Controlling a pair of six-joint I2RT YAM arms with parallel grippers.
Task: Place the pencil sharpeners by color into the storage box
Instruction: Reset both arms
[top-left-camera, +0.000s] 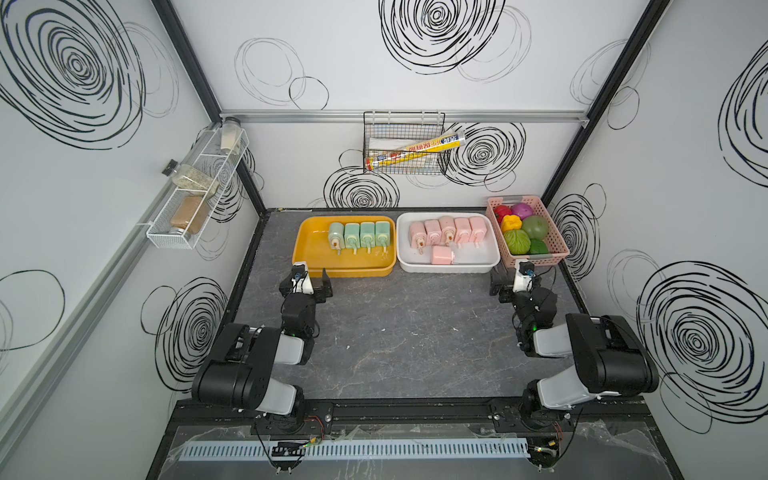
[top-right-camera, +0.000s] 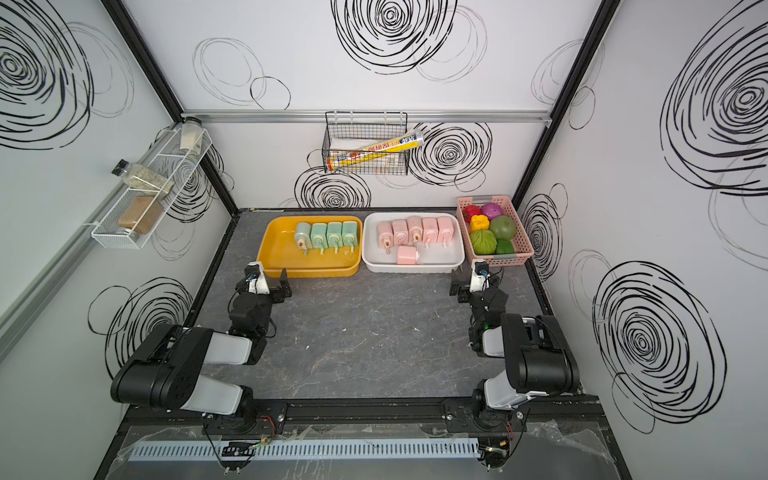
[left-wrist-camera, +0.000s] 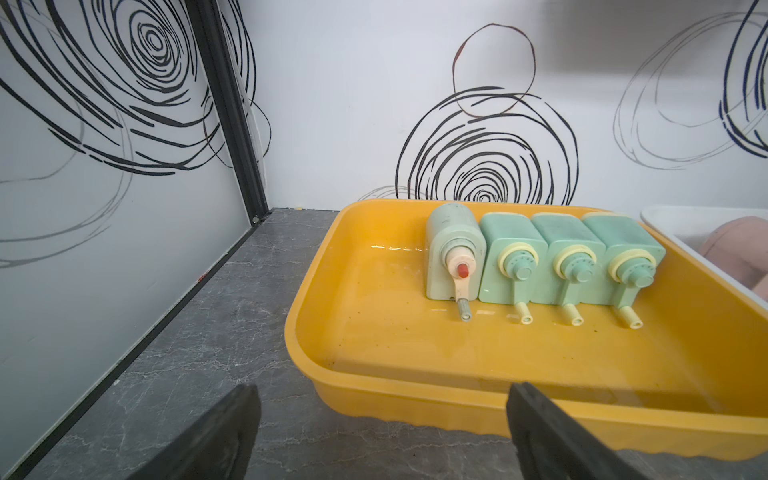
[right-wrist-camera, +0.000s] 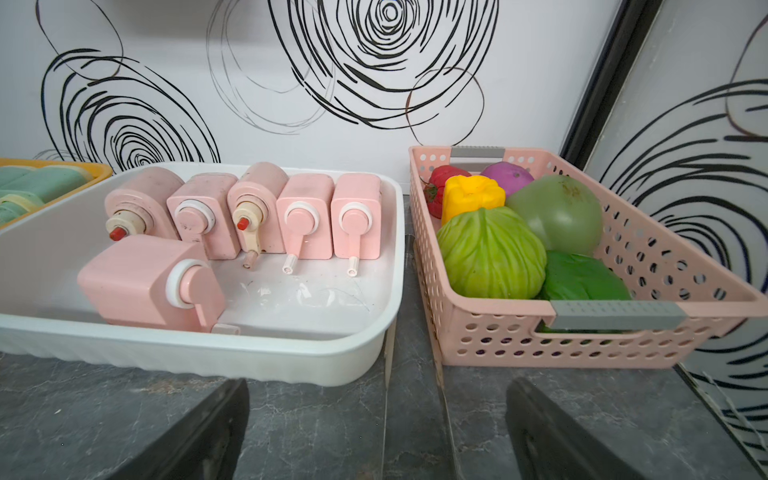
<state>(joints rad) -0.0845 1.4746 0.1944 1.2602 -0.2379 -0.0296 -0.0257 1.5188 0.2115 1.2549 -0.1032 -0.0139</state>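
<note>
Left end effector (left-wrist-camera: 380, 399) and right end effector (right-wrist-camera: 378, 395) gape empty; any low advance could shove the white tray (right-wrist-camera: 208, 357), toppling pink sharpeners (right-wrist-camera: 307, 216).

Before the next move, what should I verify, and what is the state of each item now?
1. Four green sharpeners lie in the yellow tray: ok.
2. Six pink sharpeners lie in the white tray: ok.
3. Left gripper open and empty: ok.
4. Right gripper open and empty: ok.
5. No sharpener visible among the toy vegetables in the pink basket: ok.
</note>
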